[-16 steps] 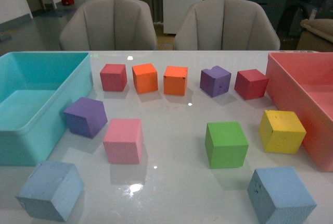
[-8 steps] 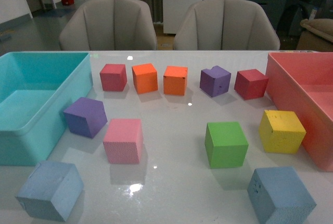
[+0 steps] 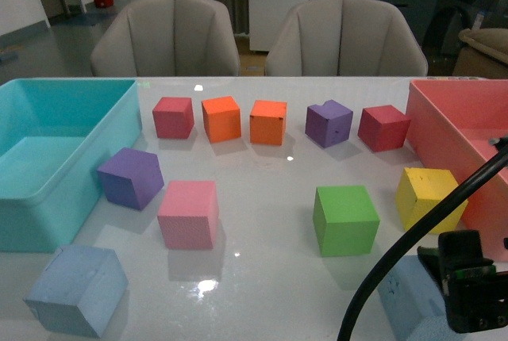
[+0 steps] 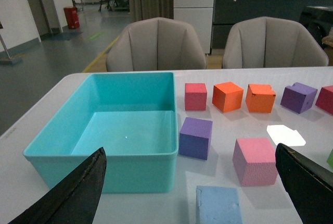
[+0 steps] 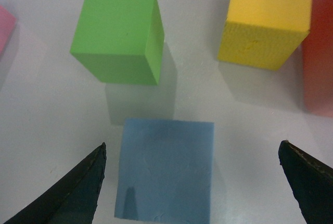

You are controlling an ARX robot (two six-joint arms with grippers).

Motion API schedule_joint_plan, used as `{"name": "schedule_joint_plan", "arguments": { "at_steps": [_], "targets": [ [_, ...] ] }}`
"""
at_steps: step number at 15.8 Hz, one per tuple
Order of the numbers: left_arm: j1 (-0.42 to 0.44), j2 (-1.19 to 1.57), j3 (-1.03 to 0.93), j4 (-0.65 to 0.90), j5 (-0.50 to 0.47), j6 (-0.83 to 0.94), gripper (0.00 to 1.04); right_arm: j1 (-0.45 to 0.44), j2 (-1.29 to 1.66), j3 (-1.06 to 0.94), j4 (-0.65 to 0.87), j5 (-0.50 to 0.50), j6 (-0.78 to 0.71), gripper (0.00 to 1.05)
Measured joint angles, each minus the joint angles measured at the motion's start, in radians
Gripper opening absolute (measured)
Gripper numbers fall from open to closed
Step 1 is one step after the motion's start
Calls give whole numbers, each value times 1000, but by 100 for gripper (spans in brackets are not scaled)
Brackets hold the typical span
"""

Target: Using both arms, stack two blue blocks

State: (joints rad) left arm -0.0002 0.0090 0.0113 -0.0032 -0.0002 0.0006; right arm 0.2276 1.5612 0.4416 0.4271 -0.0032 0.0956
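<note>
Ahead, the right arm (image 3: 468,289) hangs over the right blue block (image 3: 401,297); the left blue block (image 3: 77,289) sits by the turquoise bin (image 3: 48,198). Left wrist: the left gripper (image 4: 190,151) gapes wide, empty, well above its block. Right wrist: the right gripper (image 5: 192,145), spread wide and empty, is still above its block.

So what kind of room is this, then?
Probably an office or lab meeting area: two grey padded chairs stand at a glossy white table, with a polished grey floor and dark cabinets beyond.
</note>
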Motion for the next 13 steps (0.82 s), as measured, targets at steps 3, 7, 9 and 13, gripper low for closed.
{"name": "schedule_joint_plan", "arguments": {
  "at_steps": [3,7,9,13],
  "targets": [
    [0,0,0,0,0,0,98,34,74,27,15,-4,43,98],
    [0,0,0,0,0,0,98,66,174,48,48,0,73,98],
    [0,0,0,0,0,0,98,67,257,48,109,7,77,98],
    [0,0,0,0,0,0,98,67,338,26,207,13,80,98]
  ]
}}
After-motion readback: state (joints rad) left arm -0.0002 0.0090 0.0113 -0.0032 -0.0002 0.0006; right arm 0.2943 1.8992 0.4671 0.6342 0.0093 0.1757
